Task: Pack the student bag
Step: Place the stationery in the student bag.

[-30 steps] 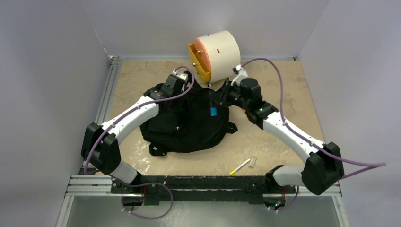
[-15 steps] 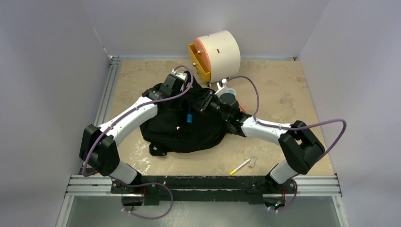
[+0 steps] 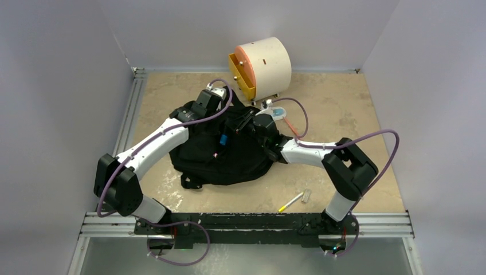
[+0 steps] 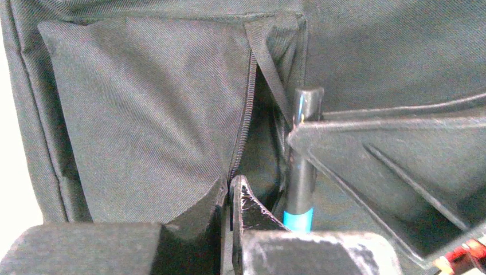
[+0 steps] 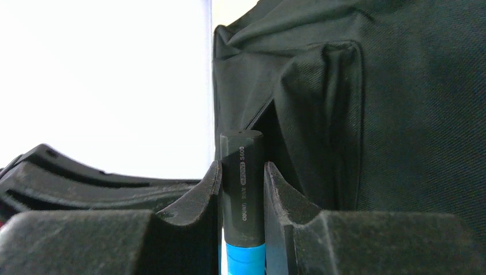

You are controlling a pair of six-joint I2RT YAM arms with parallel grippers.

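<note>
A: Right gripper (image 5: pixel 242 175)?
B: Pinching a black marker (image 5: pixel 242 150) with a blue band, upright between the pads. The bag (image 3: pixel 229 157) lies directly ahead, with the marker's end at the gap beside the zipper (image 4: pixel 243 126).
A: Left gripper (image 4: pixel 231 192)?
B: Pressed together on the bag's zipper edge, near the bag's top middle.
A: Arm poses?
B: Right elbow folded on the right, forearm reaching leftward over the bag. Left arm stretched in a long arc from its base. The bag lies flat in the middle of the table (image 3: pixel 344 109), near the round drawer box (image 3: pixel 266 60).
</note>
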